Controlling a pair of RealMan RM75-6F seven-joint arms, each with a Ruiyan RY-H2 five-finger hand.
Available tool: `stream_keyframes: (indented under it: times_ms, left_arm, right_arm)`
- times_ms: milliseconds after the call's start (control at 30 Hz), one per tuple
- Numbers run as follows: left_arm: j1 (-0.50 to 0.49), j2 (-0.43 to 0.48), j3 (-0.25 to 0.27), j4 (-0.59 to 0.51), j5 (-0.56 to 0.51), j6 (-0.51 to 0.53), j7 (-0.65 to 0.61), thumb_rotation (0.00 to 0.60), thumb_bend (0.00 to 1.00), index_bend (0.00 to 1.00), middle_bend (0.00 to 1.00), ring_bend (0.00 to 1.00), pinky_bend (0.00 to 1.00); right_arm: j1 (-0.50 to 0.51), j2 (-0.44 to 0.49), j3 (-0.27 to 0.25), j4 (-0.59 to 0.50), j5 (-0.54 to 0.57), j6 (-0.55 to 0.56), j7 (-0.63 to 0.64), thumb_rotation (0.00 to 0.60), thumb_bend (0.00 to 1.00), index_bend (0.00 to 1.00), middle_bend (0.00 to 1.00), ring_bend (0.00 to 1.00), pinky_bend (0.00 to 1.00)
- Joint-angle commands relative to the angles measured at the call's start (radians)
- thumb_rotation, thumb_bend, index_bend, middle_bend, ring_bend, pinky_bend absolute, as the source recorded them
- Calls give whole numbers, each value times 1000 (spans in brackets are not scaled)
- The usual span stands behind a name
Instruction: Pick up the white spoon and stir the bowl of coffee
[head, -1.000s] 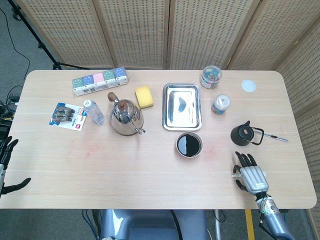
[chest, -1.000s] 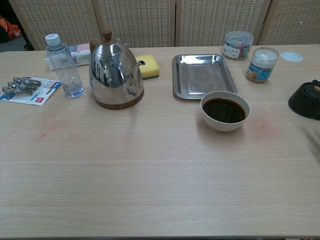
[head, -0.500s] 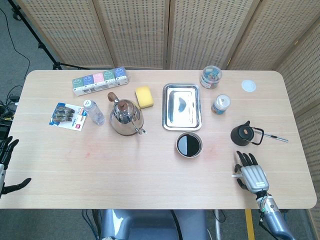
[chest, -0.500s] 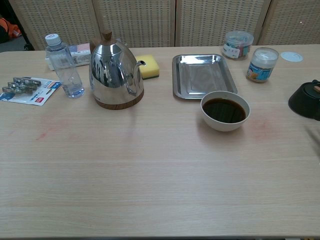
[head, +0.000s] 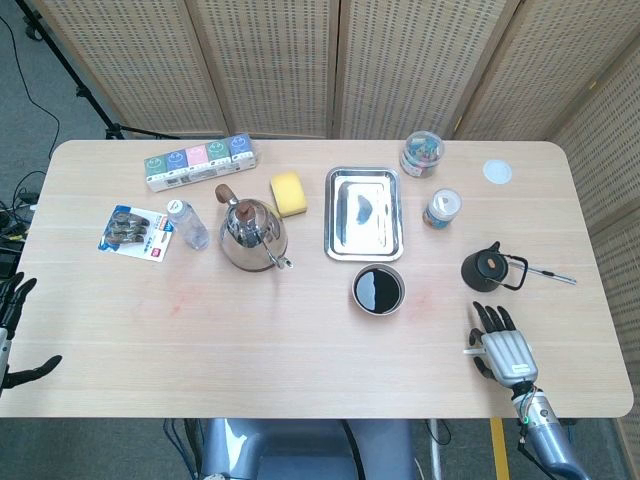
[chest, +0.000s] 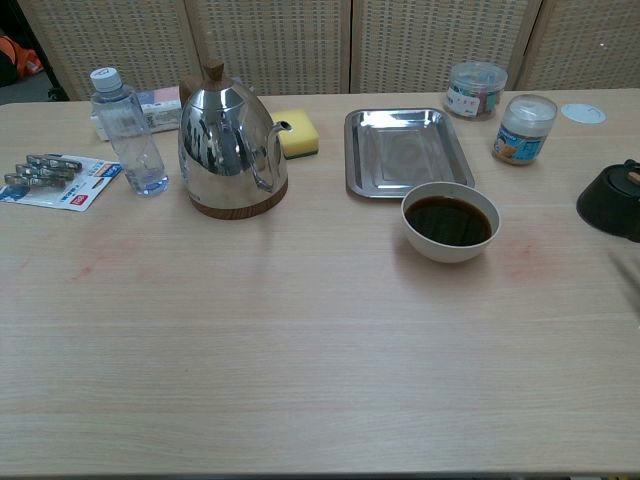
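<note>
The white bowl of dark coffee (head: 379, 289) stands mid-table, just in front of the steel tray; the chest view shows the bowl (chest: 450, 221) too. A thin pale stick (head: 550, 272), possibly the spoon's handle, lies right of the small black pot (head: 486, 268); I cannot tell for sure. My right hand (head: 503, 345) lies near the table's front right edge, fingers spread and holding a thin pale object, a little in front of the black pot. My left hand (head: 12, 325) hangs off the table's left edge, fingers apart and empty.
A steel tray (head: 362, 212), a steel kettle (head: 250, 234), a yellow sponge (head: 288, 193), a water bottle (head: 186, 223), two jars (head: 441, 208), a white lid (head: 497, 171), a box of tubs (head: 200, 161) and a clip pack (head: 137, 231) stand on the table.
</note>
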Motion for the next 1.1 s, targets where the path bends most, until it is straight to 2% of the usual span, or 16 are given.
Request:
stream_keyframes:
  times_ms: [33, 667, 933, 1100]
  left_arm:
    - [-1, 0, 1, 0, 1, -2, 2, 600, 0, 0, 0, 0, 0]
    - [2, 10, -2, 2, -3, 5, -28, 600, 0, 0, 0, 0, 0]
    - [1, 9, -1, 2, -2, 1, -24, 600, 0, 0, 0, 0, 0]
    - [0, 8, -2, 2, -4, 0, -22, 600, 0, 0, 0, 0, 0]
  right_arm:
    - [0, -2, 0, 1, 1, -1, 0, 600, 388, 450, 0, 0, 0]
    - [1, -15, -2, 21, 6, -13, -7, 600, 388, 453, 0, 0, 0]
    - [3, -14, -1, 23, 8, -18, -8, 600, 390, 477, 0, 0, 0]
    - [3, -12, 0, 21, 10, -19, -12, 600, 428, 513, 0, 0, 0]
